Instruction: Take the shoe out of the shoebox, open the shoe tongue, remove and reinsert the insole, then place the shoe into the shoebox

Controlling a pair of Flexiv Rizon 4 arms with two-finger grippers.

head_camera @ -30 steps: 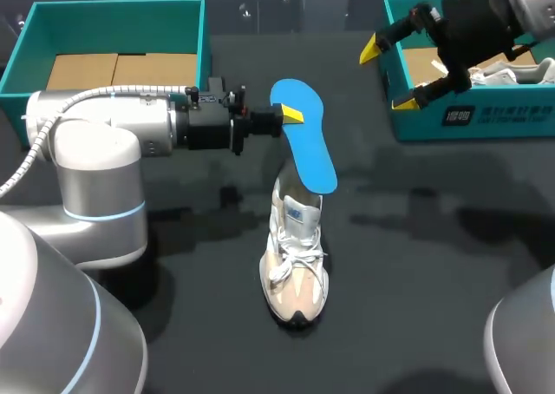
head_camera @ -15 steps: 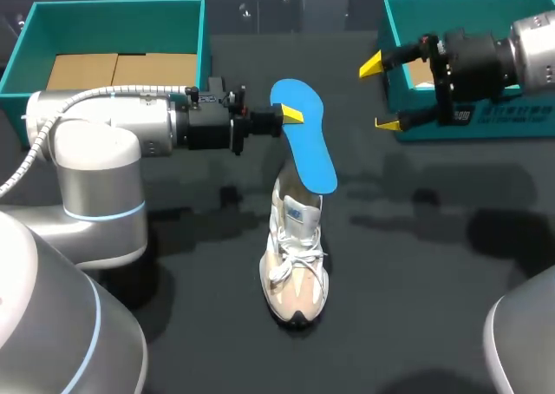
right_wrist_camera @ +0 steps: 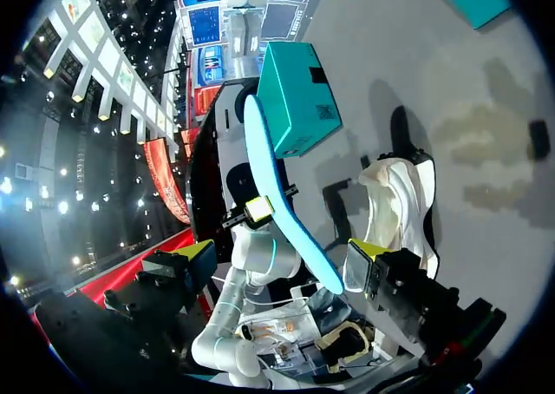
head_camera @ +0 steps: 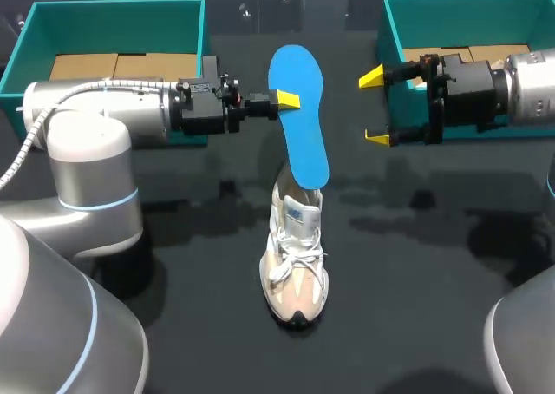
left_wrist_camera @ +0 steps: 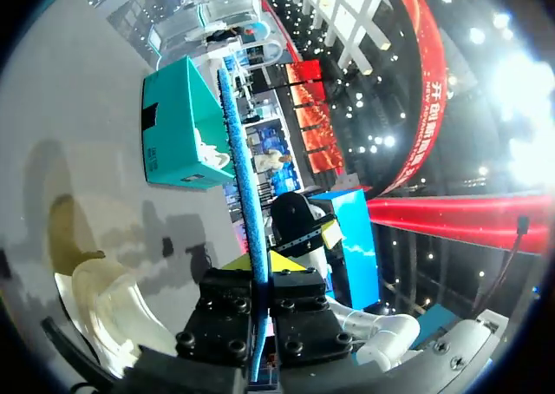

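The shoe (head_camera: 296,268) stands free on the tabletop (head_camera: 434,307), toe toward the robot and heel away, so its long axis runs near to far. Nothing steadies it. Over its collar hangs the blue insole (head_camera: 303,147), steeply tilted, with its lower tip at the shoe's opening and the other end up and away. The left end effector (head_camera: 290,101) is clamped on one edge only, so the insole could pivot or slip. Its tip could also snag the collar and topple the shoe. The right end effector (head_camera: 375,108) hovers beside the insole, fingers apart, before a shoebox (head_camera: 468,8).
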